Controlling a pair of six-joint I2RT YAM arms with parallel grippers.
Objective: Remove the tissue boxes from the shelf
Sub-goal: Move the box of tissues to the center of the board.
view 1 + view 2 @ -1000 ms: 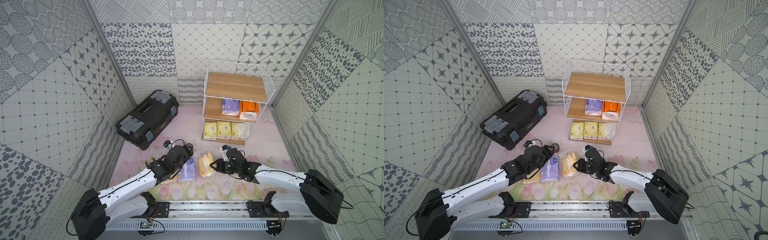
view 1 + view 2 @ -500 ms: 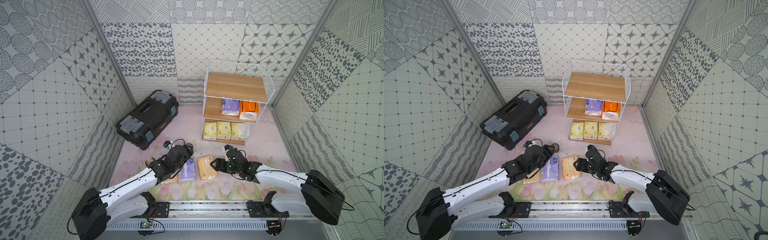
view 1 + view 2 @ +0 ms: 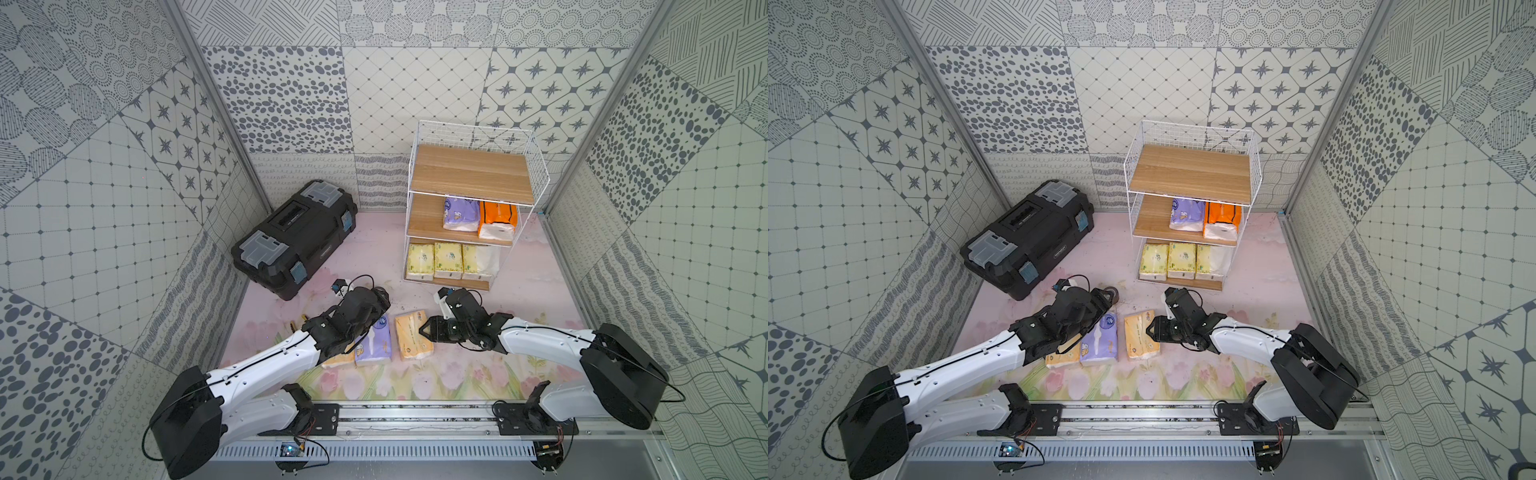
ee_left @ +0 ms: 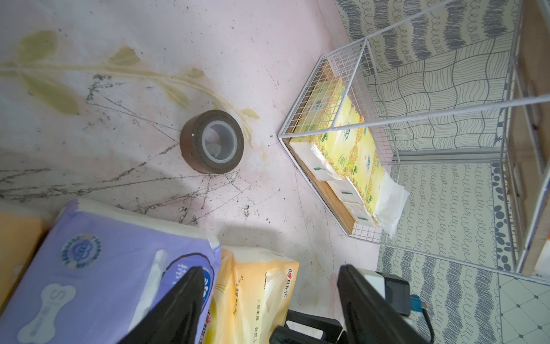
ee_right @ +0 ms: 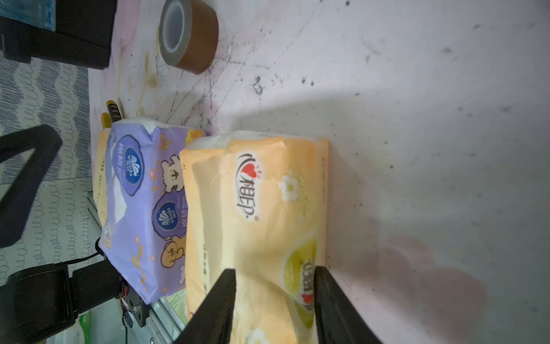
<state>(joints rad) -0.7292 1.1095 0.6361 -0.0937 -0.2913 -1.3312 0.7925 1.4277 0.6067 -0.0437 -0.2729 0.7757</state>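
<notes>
The shelf [image 3: 469,174] stands at the back right. Its middle board holds a lavender tissue box [image 3: 460,214] and a bright orange one [image 3: 498,218]. Three yellow-green ones [image 3: 448,259] sit on the bottom board. On the floor lie a pale orange pack [image 3: 411,340], a lavender pack [image 3: 374,345] and another pale orange pack [image 3: 336,360], partly under my left arm. My right gripper [image 5: 273,297] is open, its fingers apart over the right edge of the pale orange pack [image 5: 256,214]. My left gripper [image 4: 268,297] hangs open and empty above the lavender pack [image 4: 98,268].
A big black toolbox [image 3: 295,239] lies at the back left, against the wall. A brown tape roll [image 4: 212,141] sits on the floor between the packs and the shelf's front corner. Patterned walls close in on both sides, and the rail runs along the front.
My right gripper has let go of the pale orange pack, which now lies flat beside the lavender one. Its jaws opened wide, then narrowed. The left arm has barely moved.
</notes>
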